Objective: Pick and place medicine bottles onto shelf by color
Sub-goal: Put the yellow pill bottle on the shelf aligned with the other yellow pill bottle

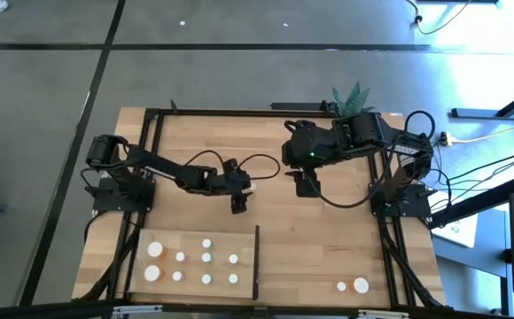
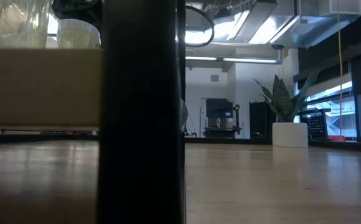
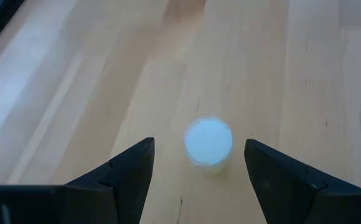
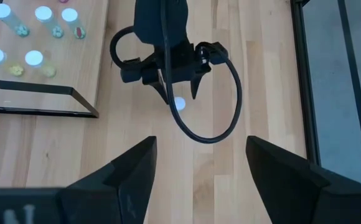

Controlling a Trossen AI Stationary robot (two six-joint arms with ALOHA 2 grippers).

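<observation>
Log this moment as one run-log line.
left gripper: open, straddling white-capped bottle on table | right gripper: open, empty, hovering mid-table | shelf: bottles placed

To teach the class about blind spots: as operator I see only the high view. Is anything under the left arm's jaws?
Observer: Yes. The left wrist view shows a small round white-capped bottle standing on the pale wooden tabletop, in line between the left arm's open jaws and not gripped.
Operator: Does the right arm carry anything?
Observer: No. Its wrist view shows the right arm's jaws open and empty above the tabletop.
</observation>
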